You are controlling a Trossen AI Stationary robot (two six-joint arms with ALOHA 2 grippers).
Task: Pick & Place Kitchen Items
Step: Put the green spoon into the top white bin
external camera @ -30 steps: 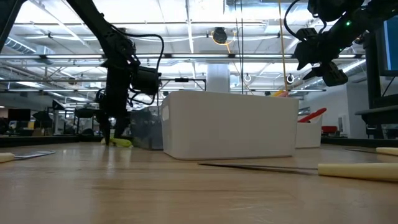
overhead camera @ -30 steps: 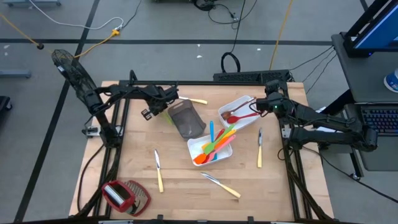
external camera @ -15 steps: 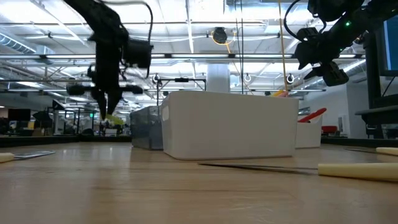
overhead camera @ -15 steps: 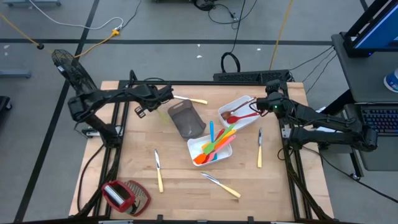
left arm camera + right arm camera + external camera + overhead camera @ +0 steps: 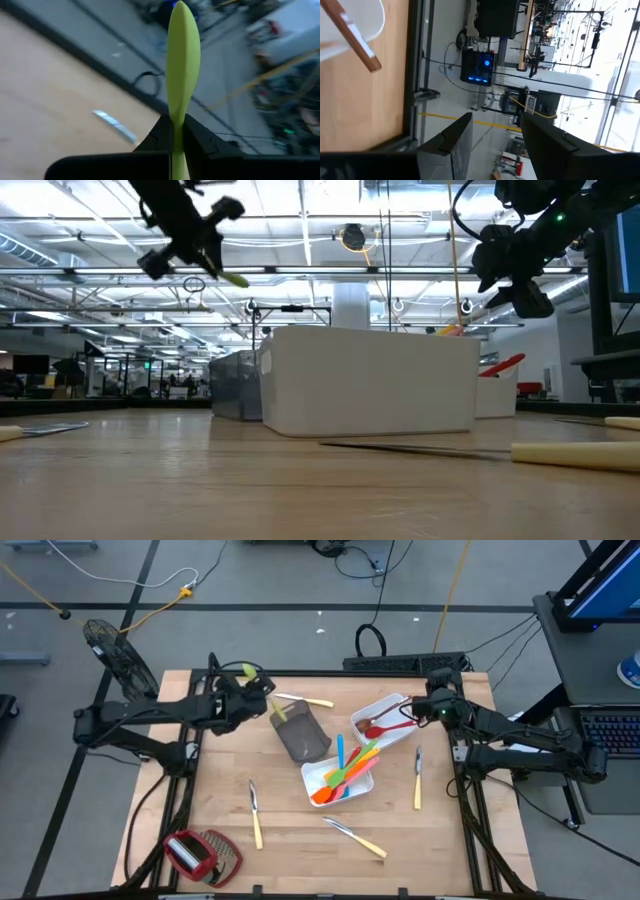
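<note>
Left gripper (image 5: 252, 689): raised over the table's far left; jaws clamped tight on the handle of a yellow-green plastic spoon (image 5: 183, 65), its bowl pointing away
Right gripper (image 5: 428, 708): hovers above the far white rectangular tray (image 5: 396, 702); jaws parted, holding nothing
Colourful utensils (image 5: 346, 772): in the middle white tray (image 5: 318, 776)

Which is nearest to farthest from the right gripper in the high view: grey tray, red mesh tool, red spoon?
From the right gripper:
1. Red spoon, right beside it in the far white tray.
2. Grey tray, mid-table toward the left arm.
3. Red mesh tool, near-left corner.
</note>
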